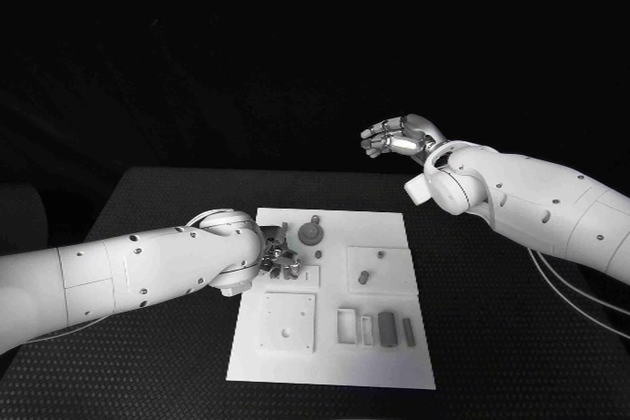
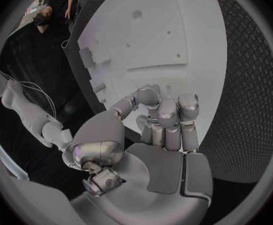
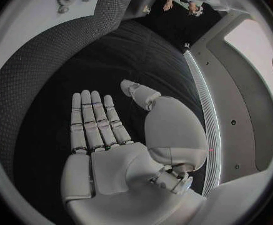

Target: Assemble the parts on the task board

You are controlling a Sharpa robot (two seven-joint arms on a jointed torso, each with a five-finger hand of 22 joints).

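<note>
Task board (image 1: pixel 394 361), a flat white plate, lies in the middle of the black tabletop (image 1: pixel 499 329), with raised square panels and a row of small grey parts (image 1: pixel 386 329) standing near its front edge; a round grey piece (image 1: pixel 312 233) sits towards its far end. Left hand (image 1: pixel 279 258) hovers low over the board's left side, fingers curled inward; whether it holds anything I cannot tell. Right hand (image 1: pixel 401 136) is raised well beyond the board, fingers slightly curled and close together, holding nothing.

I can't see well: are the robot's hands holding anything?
The right hand is open and empty. The left hand curls over the task board; whether it holds anything cannot be told.
</note>
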